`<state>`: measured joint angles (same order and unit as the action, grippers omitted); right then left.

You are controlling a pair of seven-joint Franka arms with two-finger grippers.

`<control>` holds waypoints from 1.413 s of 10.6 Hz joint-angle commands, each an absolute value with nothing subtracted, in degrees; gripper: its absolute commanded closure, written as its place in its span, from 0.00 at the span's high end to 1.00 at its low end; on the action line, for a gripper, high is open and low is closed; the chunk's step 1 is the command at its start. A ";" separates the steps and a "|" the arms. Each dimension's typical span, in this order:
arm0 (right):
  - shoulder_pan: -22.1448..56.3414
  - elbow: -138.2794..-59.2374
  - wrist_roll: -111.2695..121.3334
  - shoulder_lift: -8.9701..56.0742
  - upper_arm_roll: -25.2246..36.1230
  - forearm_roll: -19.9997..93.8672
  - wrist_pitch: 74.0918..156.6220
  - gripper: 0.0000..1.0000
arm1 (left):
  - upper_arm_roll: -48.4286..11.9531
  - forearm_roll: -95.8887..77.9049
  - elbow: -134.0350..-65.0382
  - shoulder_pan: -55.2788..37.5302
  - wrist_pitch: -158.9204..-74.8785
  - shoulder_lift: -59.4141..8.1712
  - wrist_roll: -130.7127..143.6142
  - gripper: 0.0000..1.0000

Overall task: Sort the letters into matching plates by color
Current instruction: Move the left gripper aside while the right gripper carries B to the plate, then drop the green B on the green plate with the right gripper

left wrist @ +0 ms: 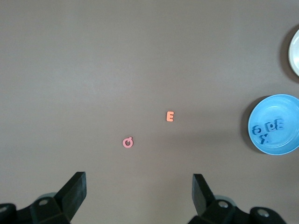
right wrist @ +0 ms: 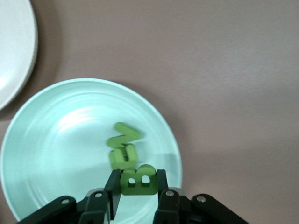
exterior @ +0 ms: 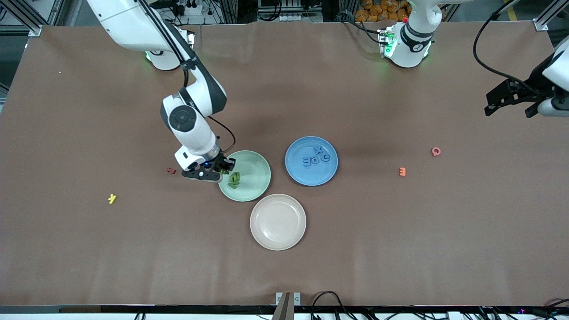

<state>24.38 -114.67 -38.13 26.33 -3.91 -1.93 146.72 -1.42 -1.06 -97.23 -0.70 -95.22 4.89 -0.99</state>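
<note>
The green B [right wrist: 138,179] is pinched in my right gripper [right wrist: 136,187], over the mint plate [exterior: 255,165]'s rim beside the green letters [right wrist: 124,150] lying there. Released here, it may bounce out. My left gripper [left wrist: 139,196] waits, spread wide, empty.

You have a brown table [exterior: 355,249] carrying three plates: a green plate [exterior: 255,166], a blue plate [exterior: 311,178] beside it, and a beige plate [exterior: 278,222] nearest the front camera. Loose on the table lie a yellow letter [exterior: 112,198], a dark red letter [exterior: 170,170], an orange letter [exterior: 402,171] and a pink letter [exterior: 436,151].
</note>
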 commanded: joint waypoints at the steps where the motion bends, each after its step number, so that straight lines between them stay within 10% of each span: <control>1: 25.57 -108.55 -43.75 31.02 -4.31 -1.32 145.63 0.18 | -1.23 -2.20 -93.70 -0.53 -94.13 1.94 -1.41 1.00; 3: 25.93 -108.02 -46.13 31.38 -4.66 -1.32 145.63 0.29 | -1.23 -2.28 -93.08 0.08 -94.13 1.58 -1.49 1.00; 4: 26.28 -108.19 -45.62 31.29 -4.57 -2.28 145.20 0.99 | -1.23 -2.46 -92.90 0.09 -94.13 1.58 -1.49 1.00; 15: 12.51 -107.93 -10.14 27.69 2.11 -4.92 137.29 1.00 | -1.58 -2.37 -93.78 -0.53 -96.42 0.70 -1.58 1.00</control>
